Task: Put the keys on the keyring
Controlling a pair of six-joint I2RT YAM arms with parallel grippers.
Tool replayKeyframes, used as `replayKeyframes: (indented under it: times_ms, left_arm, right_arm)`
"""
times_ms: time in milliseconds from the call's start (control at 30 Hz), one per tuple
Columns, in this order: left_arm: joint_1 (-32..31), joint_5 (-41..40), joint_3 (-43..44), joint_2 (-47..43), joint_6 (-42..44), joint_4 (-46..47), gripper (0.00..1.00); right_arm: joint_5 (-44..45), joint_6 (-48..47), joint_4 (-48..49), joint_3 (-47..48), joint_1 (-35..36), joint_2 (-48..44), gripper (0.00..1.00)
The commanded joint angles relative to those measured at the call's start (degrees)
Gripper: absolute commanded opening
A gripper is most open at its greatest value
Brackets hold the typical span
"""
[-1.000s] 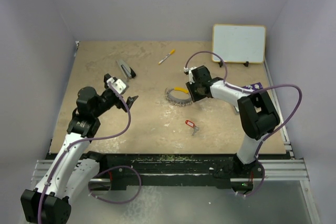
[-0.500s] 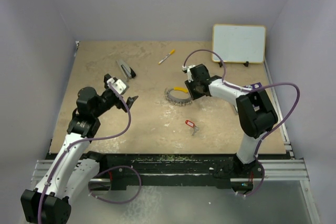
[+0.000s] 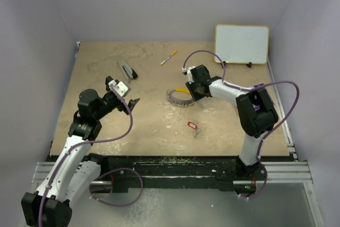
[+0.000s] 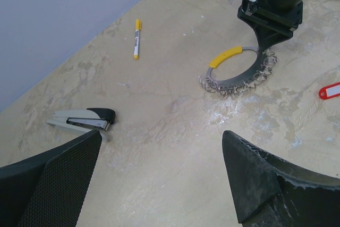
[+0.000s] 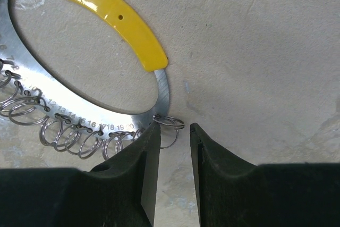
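the right gripper is tipped down at the keyring near the middle of the tabletop, its fingers set narrowly apart either side of one small wire loop on the ring's rim. the keys, with their red tag, lie apart from it toward the near edge. the left gripper hangs spread wide above the table's left half, holding nothing.

Large metal keyring lies on beige table; red-tagged silver keys before it; yellow-tipped marker behind; grey-black stapler left.
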Motion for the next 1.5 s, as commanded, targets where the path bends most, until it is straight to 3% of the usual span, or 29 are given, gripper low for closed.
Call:
replayKeyframes:
  times_ms: [0,333,800,1100,1400,1467]
  left_arm:
    - [-0.2,1.3,-0.4,-0.7,0.8,2.9,0.98]
    - [-0.2,1.3,-0.4,-0.7,1.1,2.6,0.98]
    - [-0.1,1.2,-1.8,-1.2,1.5,3.7,0.98]
    - [-0.1,0.8,-2.0,-1.8,1.9,3.2,0.98]
    - [-0.1,0.9,-2.3,-1.9,1.9,3.5,0.98]
    - [-0.1,0.9,-2.1,-1.9,2.0,3.3,0.98]
  right_arm:
    - [2.0,-2.1,0.7,1.4,0.3,-0.3,0.34]
    - [2.1,-5.8,3.1,2.1,0.3,0.3,0.36]
    - [-9.7,-11.4,1.6,2.0,0.3,1.3,0.36]
    - [-9.8,-9.8,-1.0,3.3,0.3,4.2,0.23]
    - [-7.5,-7.5,1.0,2.7,0.3,3.6,0.0]
    - [-7.5,-6.6,1.2,2.8,0.3,3.2,0.0]
